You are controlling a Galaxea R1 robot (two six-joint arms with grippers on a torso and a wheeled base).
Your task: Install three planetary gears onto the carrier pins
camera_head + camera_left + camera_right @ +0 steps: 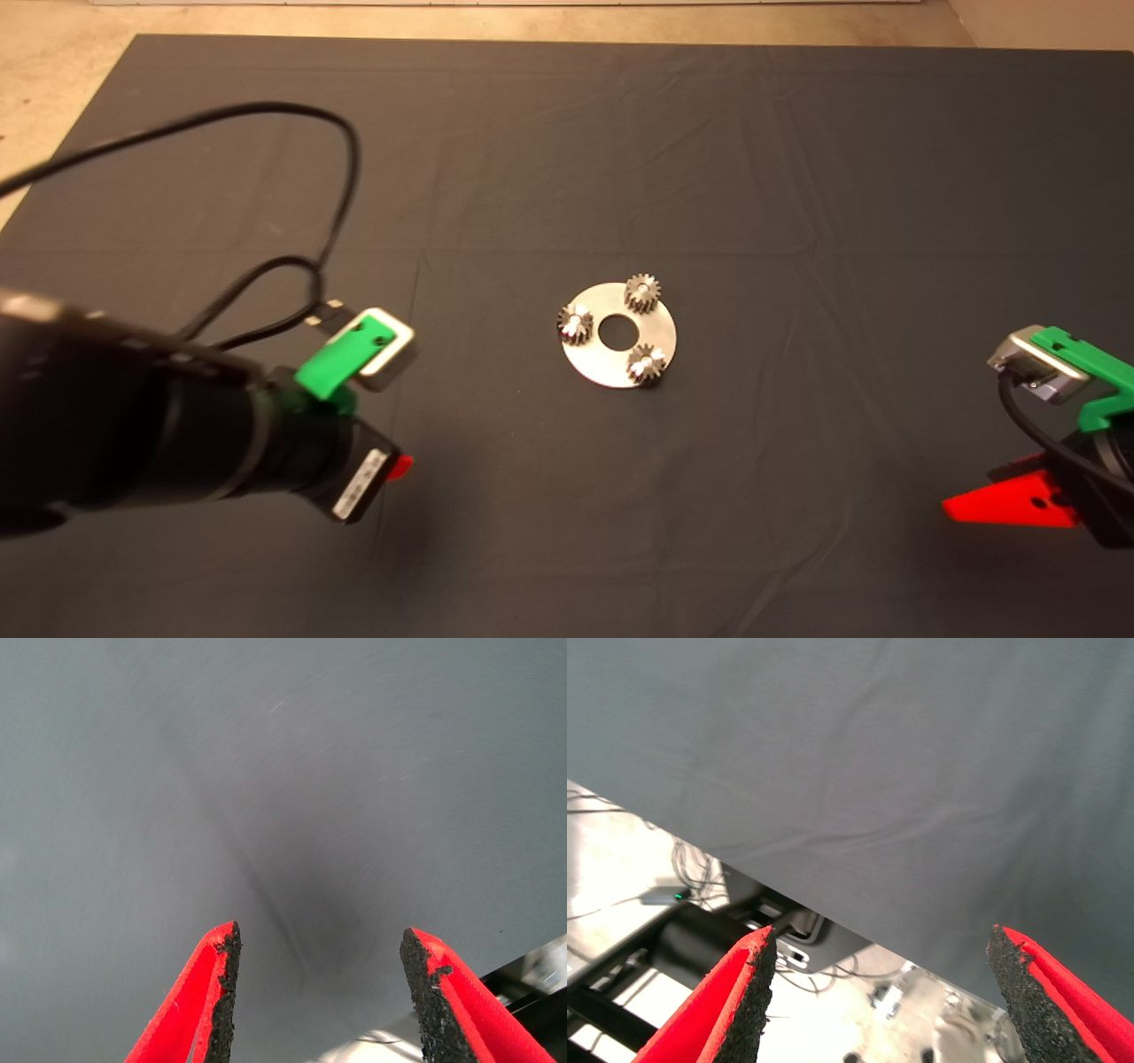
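Observation:
The silver carrier disc (595,359) lies at the middle of the dark mat. Three small silver planetary gears sit on its pins: one at the far side (641,293), one at the left (575,323), one at the near right (647,363). The pins show only as bright spots in the gear centres. My left gripper (317,950) is open and empty, over bare mat to the left of the disc and nearer to me, its red fingertip (400,466) just showing in the head view. My right gripper (881,950) is open and empty, parked at the mat's lower right edge, and shows in the head view (1010,505).
A black cable (341,190) loops from the left arm over the mat's left part. The mat (797,177) has light creases. Floor, cables and a dark frame (700,939) show past the mat's edge in the right wrist view.

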